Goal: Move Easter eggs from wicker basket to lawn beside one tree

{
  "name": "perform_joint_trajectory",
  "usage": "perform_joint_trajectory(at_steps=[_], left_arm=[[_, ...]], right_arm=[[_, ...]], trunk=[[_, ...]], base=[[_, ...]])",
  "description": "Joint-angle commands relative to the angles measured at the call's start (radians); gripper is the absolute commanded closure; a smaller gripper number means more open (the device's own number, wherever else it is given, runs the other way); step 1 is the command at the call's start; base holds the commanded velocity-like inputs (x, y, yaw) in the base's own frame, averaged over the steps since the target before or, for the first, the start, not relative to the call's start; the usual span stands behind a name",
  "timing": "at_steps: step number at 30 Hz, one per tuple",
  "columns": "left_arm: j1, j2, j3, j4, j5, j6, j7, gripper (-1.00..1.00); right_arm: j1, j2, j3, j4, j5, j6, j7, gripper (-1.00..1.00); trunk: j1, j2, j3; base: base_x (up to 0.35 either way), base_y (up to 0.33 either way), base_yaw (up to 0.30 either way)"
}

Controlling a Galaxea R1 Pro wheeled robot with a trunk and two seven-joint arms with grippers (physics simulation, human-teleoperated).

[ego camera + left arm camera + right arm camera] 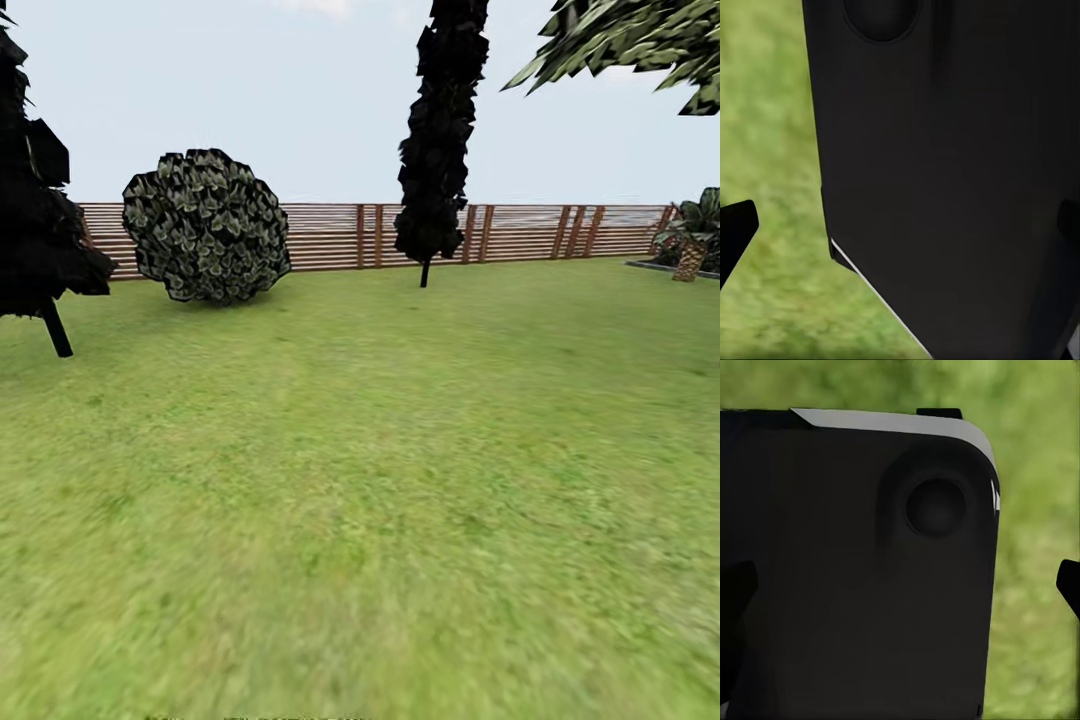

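Ahead, open lawn (380, 480) reaches fence (330, 235).

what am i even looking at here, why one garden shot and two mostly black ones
These are renders from a simulated wheeled robot with two arms. The big picture comes from its head camera: a lawn, a wooden fence, a round bush, two dark narrow trees and a small palm. The other two come from cameras near each arm's end effector. Each looks along its fingers at a dark panel, probably part of the robot's own body, with grass behind. The black tips at the picture edges are the fingers, spread wide apart with nothing seen held between them. It seems to be driving about.
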Motion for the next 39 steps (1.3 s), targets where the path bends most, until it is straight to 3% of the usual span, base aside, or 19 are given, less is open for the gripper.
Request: perform_joint_trajectory(at_steps=[1,21,39], left_arm=[[0.0,0.0,0.0,-0.001,0.0,-0.001,0.0,-1.0],[0.0,0.001,0.0,-0.001,0.0,-0.001,0.0,-1.0],[0.0,0.0,0.001,-0.001,0.0,-0.001,0.0,-1.0]], right_arm=[[-0.001,0.0,-0.001,0.001,0.0,-0.003,0.002,-1.0],[-0.001,0.0,-0.001,0.001,0.0,-0.003,0.002,-1.0],[-0.001,0.0,-0.001,0.001,0.0,-0.003,0.002,-1.0]], trunk=[[0.0,0.0,-0.002],[0.0,0.0,-0.029],[0.0,0.0,-0.057]], base=[[0.0,0.0,0.214],[0.0,0.0,0.176],[0.0,0.0,0.097]])
